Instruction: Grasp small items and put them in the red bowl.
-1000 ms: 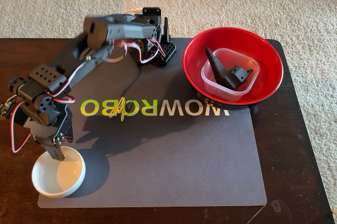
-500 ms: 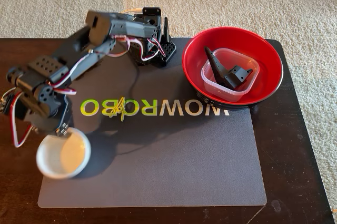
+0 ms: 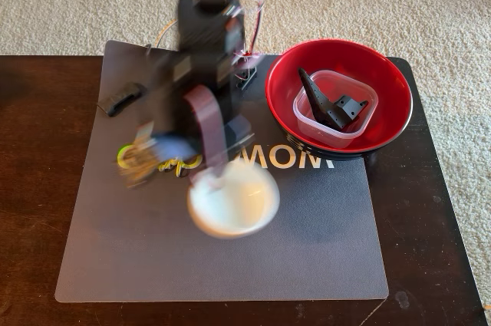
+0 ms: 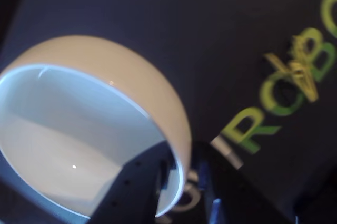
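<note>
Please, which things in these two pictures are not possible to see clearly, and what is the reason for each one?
- Gripper: wrist view shows one finger inside the white bowl, one outside; the frame edge cuts the bases. Blurred in the fixed view.
- Yellow clip: blurred in the wrist view; the moving arm partly covers it in the fixed view.
- Mat lettering: the arm hides part.
- Clear tub in the red bowl: the black wedge covers its floor.

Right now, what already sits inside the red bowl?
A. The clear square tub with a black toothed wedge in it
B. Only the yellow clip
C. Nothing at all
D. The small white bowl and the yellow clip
A: in the fixed view the clear square tub rests in the red bowl with the black toothed wedge in it, while the tool grips the small white bowl by its rim over the mat.
</note>
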You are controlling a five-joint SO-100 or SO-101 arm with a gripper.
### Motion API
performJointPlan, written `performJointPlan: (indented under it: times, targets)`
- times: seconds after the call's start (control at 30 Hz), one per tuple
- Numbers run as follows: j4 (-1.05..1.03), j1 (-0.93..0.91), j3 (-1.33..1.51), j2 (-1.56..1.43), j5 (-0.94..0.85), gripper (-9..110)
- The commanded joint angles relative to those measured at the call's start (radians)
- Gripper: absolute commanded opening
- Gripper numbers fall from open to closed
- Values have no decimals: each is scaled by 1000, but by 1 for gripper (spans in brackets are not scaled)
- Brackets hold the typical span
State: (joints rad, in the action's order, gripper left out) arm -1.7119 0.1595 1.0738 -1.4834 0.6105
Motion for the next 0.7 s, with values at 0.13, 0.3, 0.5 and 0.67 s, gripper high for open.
performJointPlan:
  times: [0.13,0.3,0.5,0.67]
  targets:
    - [5,511,109,-400,58,0]
    - [51,790,468,-583,101,0]
    - [172,913,742,-632,103,0]
    - [268,857,879,-627,100,0]
